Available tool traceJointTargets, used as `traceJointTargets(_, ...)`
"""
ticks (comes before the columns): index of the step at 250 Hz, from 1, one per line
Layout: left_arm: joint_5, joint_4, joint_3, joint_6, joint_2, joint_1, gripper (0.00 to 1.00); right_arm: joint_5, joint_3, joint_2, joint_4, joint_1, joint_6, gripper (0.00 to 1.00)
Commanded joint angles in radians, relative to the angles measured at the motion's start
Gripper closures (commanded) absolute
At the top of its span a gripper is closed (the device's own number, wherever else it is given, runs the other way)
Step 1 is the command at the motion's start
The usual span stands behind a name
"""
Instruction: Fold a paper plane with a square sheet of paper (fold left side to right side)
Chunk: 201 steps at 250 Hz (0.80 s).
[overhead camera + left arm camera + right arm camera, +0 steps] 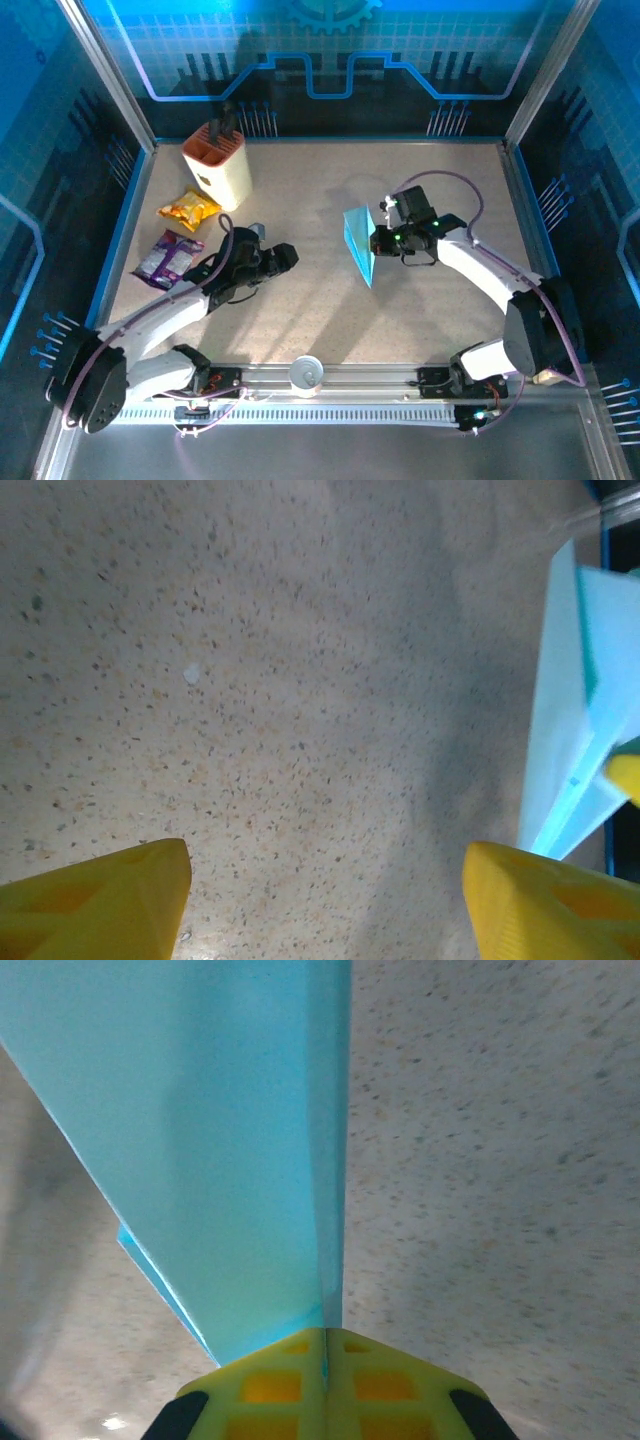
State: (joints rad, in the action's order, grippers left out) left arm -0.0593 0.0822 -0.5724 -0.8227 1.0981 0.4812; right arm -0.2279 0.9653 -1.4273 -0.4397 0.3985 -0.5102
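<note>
The right claw [386, 240] is clenched on the paper plane [360, 246], a light-blue folded sheet with a narrow kite outline. In the top view it sits right of the desk's middle, with its sharp tip pointing toward the near edge. In the right wrist view the claw's [325, 1368] two yellow fingers are pressed together with the paper's [220, 1140] folded edge pinched between them. The paper rises away from them as a broad blue panel, and a second layer peeks out along its lower left edge.

The left claw [284, 256] is released and holds nothing. It sits over bare speckled desk [330, 310] left of centre, well apart from the plane. In the left wrist view its [325, 900] yellow fingertips [110, 900] stand wide apart at the bottom corners, and the plane [560, 740] shows at the right edge.

At the far left of the desk stands a cream knife block [218, 166]. A yellow snack packet [188, 208] lies just in front of it, and a purple snack packet [168, 256] lies nearer still.
</note>
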Motion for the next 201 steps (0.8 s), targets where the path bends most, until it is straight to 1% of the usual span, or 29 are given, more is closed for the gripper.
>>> traceJointTargets(1,0.067,0.058,0.025,0.032,-0.071,-0.009,0.22,-0.262,-0.075,-0.015,0.223,-0.032,-0.125,1.00)
traceJointTargets(35,0.099,0.084,0.045,0.057,-0.148,-0.011,0.16,-0.334,-0.080,-0.114,0.333,-0.035,-0.222,1.00)
traceJointTargets(67,0.113,0.119,0.046,0.077,-0.196,-0.016,0.12,-0.334,-0.065,-0.209,0.371,-0.023,-0.253,1.00)
traceJointTargets(92,0.116,0.131,0.054,0.080,-0.216,-0.018,0.11,-0.328,-0.033,-0.279,0.374,-0.019,-0.247,1.00)
traceJointTargets(140,0.113,0.137,0.069,0.072,-0.229,-0.019,0.10,-0.274,0.010,-0.380,0.325,-0.020,-0.190,1.00)
traceJointTargets(201,0.113,0.135,0.070,0.073,-0.225,-0.021,0.10,-0.236,0.017,-0.438,0.286,-0.024,-0.151,0.99)
